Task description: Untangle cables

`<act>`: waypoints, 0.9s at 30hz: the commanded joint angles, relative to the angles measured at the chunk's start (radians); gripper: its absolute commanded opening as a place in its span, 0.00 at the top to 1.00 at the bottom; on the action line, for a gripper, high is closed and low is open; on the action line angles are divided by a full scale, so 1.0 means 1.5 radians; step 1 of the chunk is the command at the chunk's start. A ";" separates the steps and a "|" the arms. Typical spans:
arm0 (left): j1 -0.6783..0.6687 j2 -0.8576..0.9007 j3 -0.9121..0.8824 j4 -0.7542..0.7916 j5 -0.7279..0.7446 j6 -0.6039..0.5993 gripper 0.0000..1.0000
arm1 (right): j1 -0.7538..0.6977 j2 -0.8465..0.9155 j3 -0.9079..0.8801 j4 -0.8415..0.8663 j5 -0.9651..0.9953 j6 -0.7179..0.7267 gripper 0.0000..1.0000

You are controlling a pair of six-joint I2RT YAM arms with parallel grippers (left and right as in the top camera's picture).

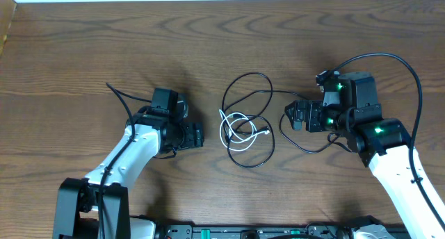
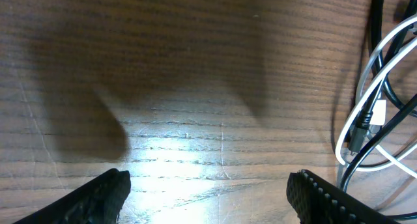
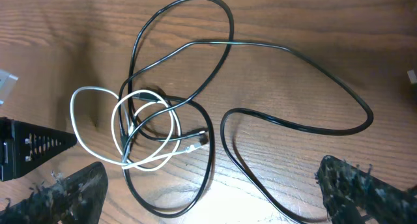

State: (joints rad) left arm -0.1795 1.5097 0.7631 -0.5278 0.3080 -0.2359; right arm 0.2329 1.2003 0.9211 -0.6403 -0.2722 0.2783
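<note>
The cables lie in a loose tangle mid-table. A white cable [image 1: 234, 133] is coiled in small loops, and black cables [image 1: 254, 73] loop through and around it, one trailing right under my right arm. My left gripper [image 1: 201, 135] is open just left of the tangle, with nothing between its fingers. In the left wrist view its jaws [image 2: 208, 198] frame bare wood, and the white cable [image 2: 380, 111] and black cable [image 2: 376, 15] sit at the right edge. My right gripper [image 1: 286, 117] is open to the right of the tangle. Its wrist view shows the white coil [image 3: 98, 88] and black loops [image 3: 230, 21] ahead of its gripper [image 3: 218, 198], with a black strand running between the fingers.
The wooden table [image 1: 104, 44] stretches out on all sides of the tangle. Thick black wires [image 1: 403, 65] run from both arms, one arching over the right arm. The left arm's fingers [image 3: 32, 146] show at the left edge of the right wrist view.
</note>
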 commanded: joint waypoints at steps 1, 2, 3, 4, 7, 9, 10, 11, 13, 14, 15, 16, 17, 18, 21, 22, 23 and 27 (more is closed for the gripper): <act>0.002 0.005 -0.001 -0.003 -0.009 0.001 0.18 | -0.003 -0.002 0.004 -0.002 0.006 -0.004 0.01; 0.002 0.005 -0.002 -0.003 -0.009 0.001 0.18 | -0.003 -0.002 0.004 -0.002 0.006 -0.004 0.01; 0.002 0.005 -0.001 -0.003 -0.009 0.001 0.18 | -0.003 -0.002 0.004 -0.002 0.006 -0.004 0.01; 0.002 0.005 -0.001 -0.003 -0.009 0.001 0.18 | -0.003 -0.002 0.004 -0.002 0.006 -0.004 0.01; 0.002 0.005 -0.001 -0.003 -0.009 0.001 0.18 | -0.003 -0.002 0.004 -0.002 0.006 -0.004 0.01; 0.002 0.005 -0.001 -0.003 -0.009 0.001 0.18 | -0.003 -0.002 0.004 -0.002 0.006 -0.004 0.01; 0.002 0.005 -0.001 -0.003 -0.009 0.001 0.18 | -0.003 -0.002 0.004 -0.002 0.006 -0.004 0.01; 0.002 0.005 -0.001 -0.003 -0.009 0.001 0.17 | -0.003 -0.002 0.004 -0.003 0.006 -0.004 0.01; 0.002 0.005 -0.001 -0.003 -0.009 0.001 0.17 | -0.003 -0.002 0.004 -0.002 0.006 -0.004 0.01; 0.002 0.005 -0.001 -0.003 -0.009 0.001 0.17 | -0.003 -0.002 0.004 -0.002 0.006 -0.004 0.01; 0.002 0.005 -0.001 -0.003 -0.009 0.001 0.17 | -0.003 -0.002 0.004 -0.002 0.006 -0.004 0.01; 0.002 0.005 -0.001 -0.003 -0.009 0.001 0.17 | -0.003 -0.002 0.004 -0.002 0.006 -0.004 0.01; 0.002 0.005 -0.002 -0.003 -0.009 0.001 0.17 | -0.003 -0.002 0.004 -0.002 0.006 -0.004 0.01; 0.002 0.005 -0.001 -0.003 -0.009 0.001 0.17 | -0.003 -0.002 0.004 -0.002 0.006 -0.004 0.01; 0.002 0.005 -0.001 -0.003 -0.009 0.001 0.12 | -0.003 -0.002 0.004 -0.002 0.006 -0.004 0.01; 0.002 0.005 -0.001 -0.003 -0.009 0.001 0.09 | -0.003 -0.002 0.004 -0.002 0.006 -0.004 0.01; 0.002 0.005 -0.001 -0.003 -0.009 0.001 0.08 | -0.003 -0.002 0.004 -0.003 0.006 -0.004 0.01; 0.002 0.005 -0.001 0.001 -0.009 0.001 0.07 | -0.003 -0.002 0.004 -0.002 0.006 -0.004 0.01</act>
State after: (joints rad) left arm -0.1795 1.5097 0.7631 -0.5259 0.3077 -0.2363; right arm 0.2329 1.2003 0.9211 -0.6403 -0.2722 0.2783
